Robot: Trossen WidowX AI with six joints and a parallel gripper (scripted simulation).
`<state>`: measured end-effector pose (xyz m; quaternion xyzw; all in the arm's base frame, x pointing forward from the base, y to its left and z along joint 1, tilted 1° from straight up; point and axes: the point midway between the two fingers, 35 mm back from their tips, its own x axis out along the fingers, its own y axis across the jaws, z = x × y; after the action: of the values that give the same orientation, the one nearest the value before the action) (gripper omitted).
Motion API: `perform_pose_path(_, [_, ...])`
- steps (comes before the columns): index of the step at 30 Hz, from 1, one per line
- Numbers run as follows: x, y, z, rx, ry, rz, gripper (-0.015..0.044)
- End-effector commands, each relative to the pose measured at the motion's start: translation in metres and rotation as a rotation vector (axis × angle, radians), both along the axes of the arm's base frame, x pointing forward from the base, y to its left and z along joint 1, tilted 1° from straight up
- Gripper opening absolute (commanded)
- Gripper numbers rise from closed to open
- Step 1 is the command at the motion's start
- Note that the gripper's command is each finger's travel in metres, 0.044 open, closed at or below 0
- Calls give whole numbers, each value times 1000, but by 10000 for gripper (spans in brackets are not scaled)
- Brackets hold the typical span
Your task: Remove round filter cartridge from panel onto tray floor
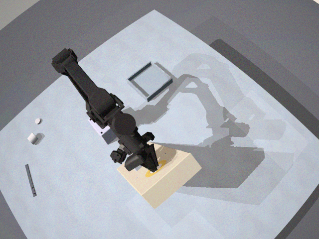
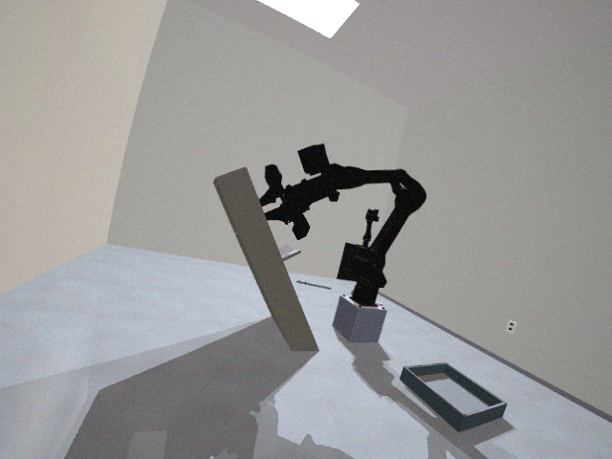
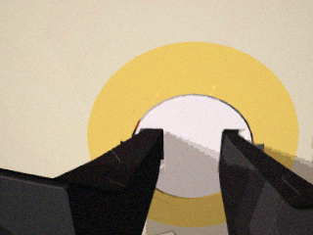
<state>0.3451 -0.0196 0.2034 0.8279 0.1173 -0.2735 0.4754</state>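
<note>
The round white filter cartridge (image 3: 193, 113) sits in the sloping beige service panel (image 1: 168, 186) (image 2: 267, 261), inside a yellow ring (image 3: 193, 66). A thin dark gap and a red sliver show at its edge in the wrist view. How far it stands out of the panel cannot be told. My gripper (image 1: 155, 170) (image 3: 192, 137) is at the panel face, shut on the cartridge, one fingertip toward each side of its face. The fingers hide the two slots. The tray (image 1: 161, 90) (image 2: 483, 416), with dark walls, stands on the table away from the panel and is empty.
The robot's base block (image 2: 359, 320) stands between panel and tray. A dark bar (image 1: 30, 179) (image 2: 314, 284), a white cylinder (image 1: 32, 138) and a small white disc (image 1: 38, 120) lie at the far left in the top view. A light plate (image 2: 289, 252) juts from the panel's front.
</note>
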Motion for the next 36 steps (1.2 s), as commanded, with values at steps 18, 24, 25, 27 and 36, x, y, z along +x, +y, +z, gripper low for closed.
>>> perform_pose_path(18, [-44, 4, 34, 30, -3, -15, 0])
perform_pose_path(24, [-59, 5, 42, 23, -2, -10, 0])
perform_pose_path(25, [-60, 5, 41, 23, -1, -10, 0])
perform_pose_path(27, [-62, 5, 38, 23, -1, -10, 0])
perform_pose_path(36, [-76, 6, 11, 23, 0, -10, 0])
